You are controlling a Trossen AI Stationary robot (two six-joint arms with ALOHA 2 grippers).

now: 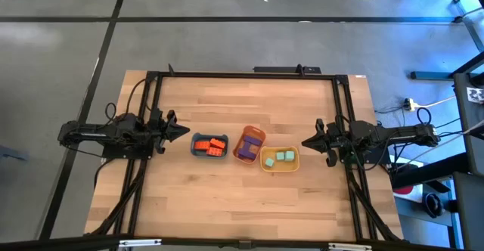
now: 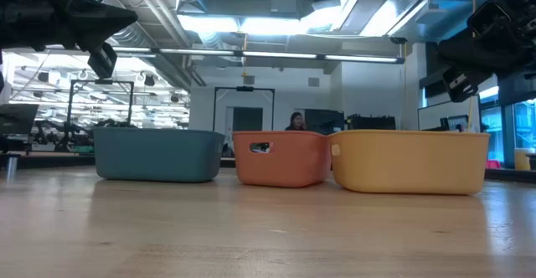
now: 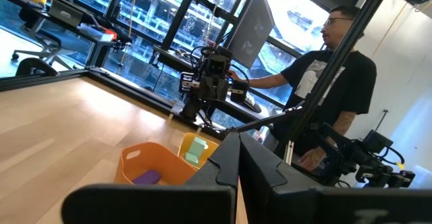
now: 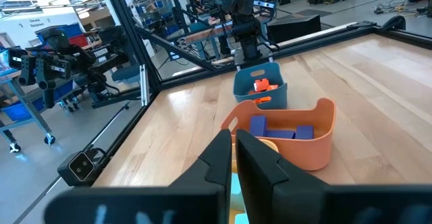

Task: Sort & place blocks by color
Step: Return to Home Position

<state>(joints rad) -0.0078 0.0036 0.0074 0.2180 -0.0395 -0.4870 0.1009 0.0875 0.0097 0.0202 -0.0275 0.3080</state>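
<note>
Left gripper [image 1: 180,132], left of centre in the high view: fingers pressed together, holding nothing, pointing toward the frame's middle. It hangs above the table [image 1: 227,206], clear of the trays. In the left wrist view its two dark fingers meet with only a thin seam between them.

Right gripper [image 1: 306,142], right of centre in the high view: fingers likewise together and empty, pointing toward the left gripper. The right wrist view shows them closed above the wood.

Between the two grippers, three trays form a row across the middle of the high view.
- Blue tray [image 1: 194,151], nearest the left gripper, contains the orange-red blocks [image 1: 210,145].
- Orange tray [image 1: 252,131], at the centre and set at an angle, contains the purple blocks [image 1: 247,147].
- Yellow tray [image 1: 280,168], nearest the right gripper, touches the orange tray and contains the mint green blocks [image 1: 284,156].

In the low view the tray walls hide all the blocks. A person [image 3: 331,82] stands beyond the table edge, at the right of the left wrist view.
</note>
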